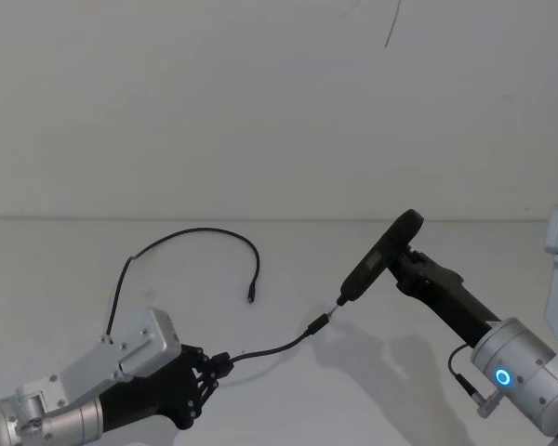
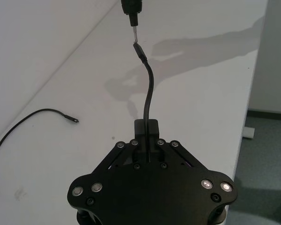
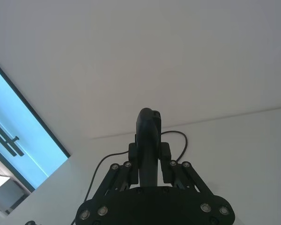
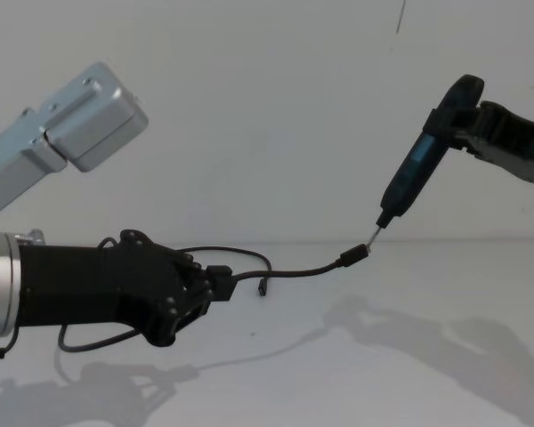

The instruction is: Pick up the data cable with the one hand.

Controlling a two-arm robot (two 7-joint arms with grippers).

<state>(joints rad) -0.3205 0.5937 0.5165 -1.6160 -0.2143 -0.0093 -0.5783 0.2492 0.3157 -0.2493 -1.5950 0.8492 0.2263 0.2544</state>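
Note:
The data cable (image 1: 205, 232) is a thin black cord looping over the white table, and its far plug (image 1: 250, 297) lies flat. My left gripper (image 1: 219, 360) is shut on the cable near its other end. A short stretch sticks out from the jaws, with its plug (image 1: 318, 324) lifted off the table. In the left wrist view the cord (image 2: 147, 89) rises from the left gripper (image 2: 146, 125) toward a metal tip. My right gripper (image 1: 411, 260) is shut on a black-and-blue screwdriver-like tool (image 1: 381, 255), whose tip nearly touches the raised plug (image 4: 354, 256).
The white table (image 1: 400, 390) runs back to a plain white wall. Its edge (image 2: 246, 117) drops to the floor in the left wrist view. A blue-lit window (image 3: 18, 140) shows in the right wrist view.

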